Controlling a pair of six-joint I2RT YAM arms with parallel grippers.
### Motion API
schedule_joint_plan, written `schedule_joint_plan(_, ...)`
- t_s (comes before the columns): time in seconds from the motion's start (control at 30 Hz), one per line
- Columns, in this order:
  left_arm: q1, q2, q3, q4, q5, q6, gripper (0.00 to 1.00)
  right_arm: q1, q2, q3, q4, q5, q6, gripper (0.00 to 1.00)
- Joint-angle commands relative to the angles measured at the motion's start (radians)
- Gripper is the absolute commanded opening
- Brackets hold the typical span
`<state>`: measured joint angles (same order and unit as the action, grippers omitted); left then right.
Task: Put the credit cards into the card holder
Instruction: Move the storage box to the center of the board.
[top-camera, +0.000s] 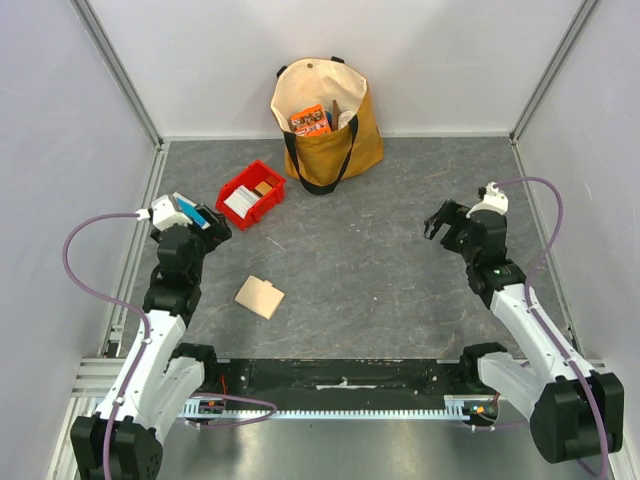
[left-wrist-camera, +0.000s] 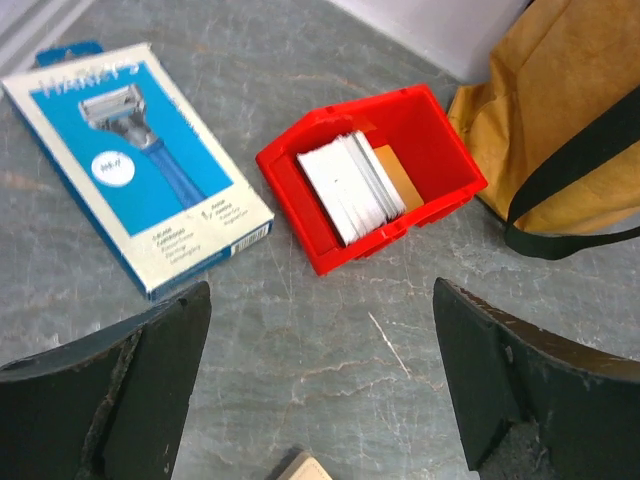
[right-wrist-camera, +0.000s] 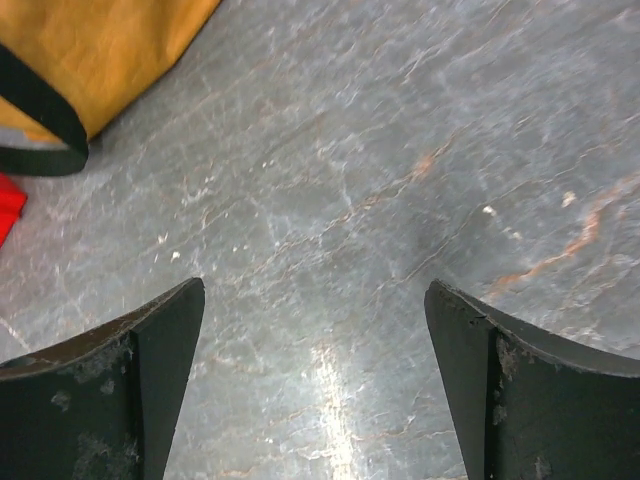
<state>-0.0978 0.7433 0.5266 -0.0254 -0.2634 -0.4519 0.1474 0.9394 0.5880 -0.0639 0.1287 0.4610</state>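
The credit cards (left-wrist-camera: 350, 187), a stack of white cards with an orange-brown one beside them, lie in a red tray (left-wrist-camera: 432, 125); the top view shows them too (top-camera: 240, 202). The beige card holder (top-camera: 260, 297) lies closed on the table, front left of centre; only its corner (left-wrist-camera: 305, 468) shows in the left wrist view. My left gripper (left-wrist-camera: 320, 300) is open and empty, above the table between the tray and the holder. My right gripper (right-wrist-camera: 315, 290) is open and empty over bare table at the right; the top view shows it too (top-camera: 436, 222).
A blue-and-white razor box (left-wrist-camera: 135, 160) lies left of the red tray (top-camera: 252, 193). A tan tote bag (top-camera: 325, 120) with an orange packet (top-camera: 310, 120) inside stands at the back centre. Walls close the table on three sides.
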Motion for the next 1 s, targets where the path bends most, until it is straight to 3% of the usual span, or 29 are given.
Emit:
schedule_joint_plan(0.0, 0.001, 0.010, 0.076, -0.170, -0.074, -0.238, 0.97, 0.001, 0.045, 0.059, -0.005, -0.126, 0.031, 0.98)
schedule_joint_plan(0.07, 0.000, 0.018, 0.111, -0.244, -0.089, -0.298, 0.97, 0.001, 0.073, 0.085, -0.013, -0.184, 0.028, 0.98)
schedule_joint_plan(0.17, 0.000, 0.028, 0.102, -0.112, 0.045, -0.164, 0.97, 0.001, 0.104, 0.110, -0.040, -0.215, 0.013, 0.98)
schedule_joint_plan(0.27, 0.000, 0.092, 0.136, -0.013, 0.159, -0.122, 0.99, 0.001, 0.110, 0.102, -0.043, -0.212, 0.007, 0.98)
schedule_joint_plan(0.33, 0.000, 0.184, 0.186, 0.066, 0.258, -0.039, 0.99, 0.000, 0.111, 0.104, -0.057, -0.212, 0.001, 0.98)
schedule_joint_plan(0.6, 0.000, 0.660, 0.511, 0.065, 0.607, 0.136, 0.88, 0.001, 0.130, 0.124, -0.091, -0.235, -0.010, 0.98)
schedule_joint_plan(0.77, 0.001, 0.855, 0.642, 0.059, 0.703, 0.179, 0.88, 0.001, 0.144, 0.142, -0.125, -0.227, -0.038, 0.98)
schedule_joint_plan(0.97, 0.000, 1.013, 0.739, -0.019, 0.719, 0.223, 0.87, 0.000, 0.154, 0.138, -0.142, -0.210, -0.058, 0.98)
